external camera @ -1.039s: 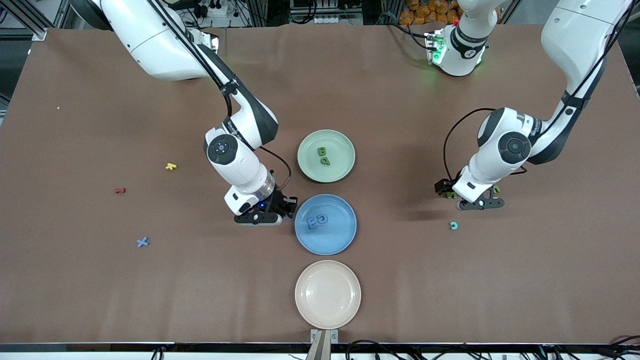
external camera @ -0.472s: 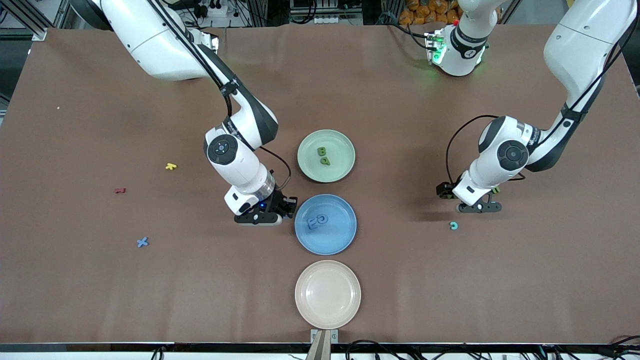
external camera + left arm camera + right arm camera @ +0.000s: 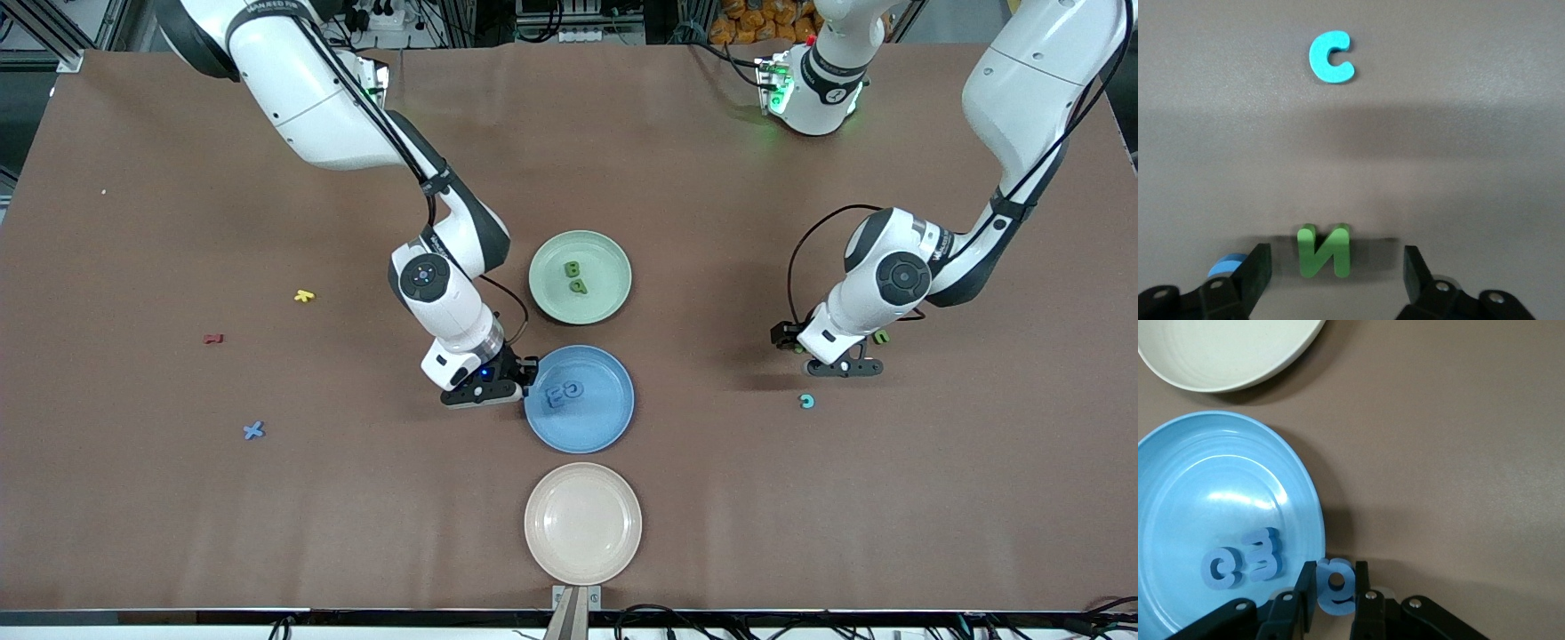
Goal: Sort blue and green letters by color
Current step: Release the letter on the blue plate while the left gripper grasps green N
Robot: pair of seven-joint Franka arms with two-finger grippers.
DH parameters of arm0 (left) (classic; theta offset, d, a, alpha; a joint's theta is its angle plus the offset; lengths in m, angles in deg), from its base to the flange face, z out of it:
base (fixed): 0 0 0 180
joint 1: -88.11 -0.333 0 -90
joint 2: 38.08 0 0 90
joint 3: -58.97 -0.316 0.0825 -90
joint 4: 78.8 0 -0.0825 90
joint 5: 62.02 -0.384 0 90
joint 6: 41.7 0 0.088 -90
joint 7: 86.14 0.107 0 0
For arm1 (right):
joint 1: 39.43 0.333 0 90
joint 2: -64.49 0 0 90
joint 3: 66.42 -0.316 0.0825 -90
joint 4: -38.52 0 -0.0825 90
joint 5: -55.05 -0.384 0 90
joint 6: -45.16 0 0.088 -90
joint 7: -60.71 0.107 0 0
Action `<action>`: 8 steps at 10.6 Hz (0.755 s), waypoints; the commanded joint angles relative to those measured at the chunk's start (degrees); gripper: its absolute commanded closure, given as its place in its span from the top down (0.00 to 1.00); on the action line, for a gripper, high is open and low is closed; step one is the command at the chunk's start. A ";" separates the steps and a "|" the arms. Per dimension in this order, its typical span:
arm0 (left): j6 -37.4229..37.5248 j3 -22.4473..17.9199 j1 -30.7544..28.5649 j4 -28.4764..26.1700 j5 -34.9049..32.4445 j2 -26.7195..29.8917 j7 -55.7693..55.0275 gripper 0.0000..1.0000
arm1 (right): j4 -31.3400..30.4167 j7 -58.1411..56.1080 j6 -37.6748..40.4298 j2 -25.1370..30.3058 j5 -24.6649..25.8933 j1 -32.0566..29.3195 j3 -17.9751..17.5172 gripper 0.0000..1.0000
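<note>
The brown tabletop (image 3: 178, 533) carries three plates in a column at its middle: a cream plate (image 3: 582, 523) nearest the front camera, a blue plate (image 3: 579, 398) at its 12 o'clock, and a green plate (image 3: 580, 276) farther again.

The right pincer (image 3: 1336, 587) is at the blue plate's 9 o'clock rim, clamped on a blue letter (image 3: 1335, 585). Two more blue letters (image 3: 565, 392) lie in the blue plate, and two green letters (image 3: 575, 276) lie in the green plate.

The left pincer (image 3: 1336, 270) is low over the tabletop toward the left arm's end, its fingers (image 3: 1255, 273) apart on either side of a green N (image 3: 1324, 251) and not touching it. A turquoise C (image 3: 806, 401) lies at the pincer's 6 o'clock in the front view.

A blue X (image 3: 254, 430), a dark red letter (image 3: 212, 339) and a yellow letter (image 3: 304, 296) lie toward the right arm's end.
</note>
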 commanded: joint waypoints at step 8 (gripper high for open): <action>0.67 0.28 -0.34 -0.26 -1.82 0.01 1.67 0.40 | 7.28 1.46 3.46 -0.46 -1.68 1.97 -0.23 0.16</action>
